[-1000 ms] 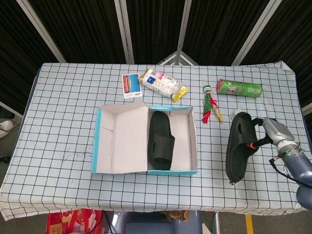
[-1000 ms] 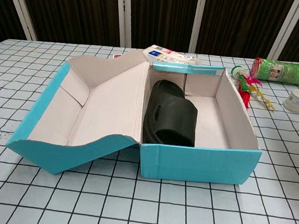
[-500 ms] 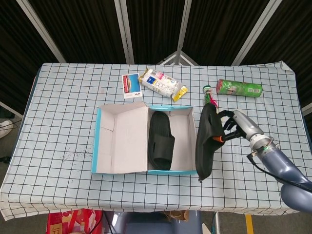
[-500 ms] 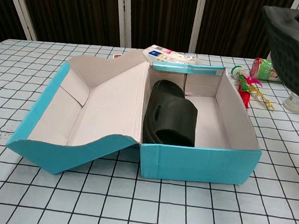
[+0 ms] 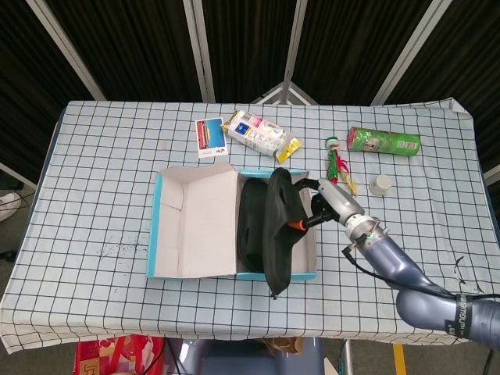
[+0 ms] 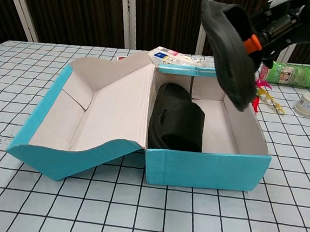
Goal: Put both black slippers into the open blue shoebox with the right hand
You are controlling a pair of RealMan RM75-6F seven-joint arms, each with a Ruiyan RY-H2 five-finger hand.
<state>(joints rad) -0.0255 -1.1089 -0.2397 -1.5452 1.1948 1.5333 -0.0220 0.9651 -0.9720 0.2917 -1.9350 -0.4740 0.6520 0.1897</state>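
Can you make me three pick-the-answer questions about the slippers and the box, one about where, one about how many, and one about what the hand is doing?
1. Where is the slipper that is not being held?
A. On the tablecloth beside the green tube
B. Inside the blue shoebox, on its left side
C. On the open lid

2. How many black slippers can you see?
A. One
B. Two
C. Three

3. What is the right hand doing?
A. Holding the second slipper in the air above the box
B. Resting flat on the table
C. Pressing the lid shut

Answers:
1. B, since the chest view shows it lying in the box next to the lid hinge.
2. B, since one lies in the box and one is lifted.
3. A, since in the chest view that slipper hangs above the box, touching nothing below.
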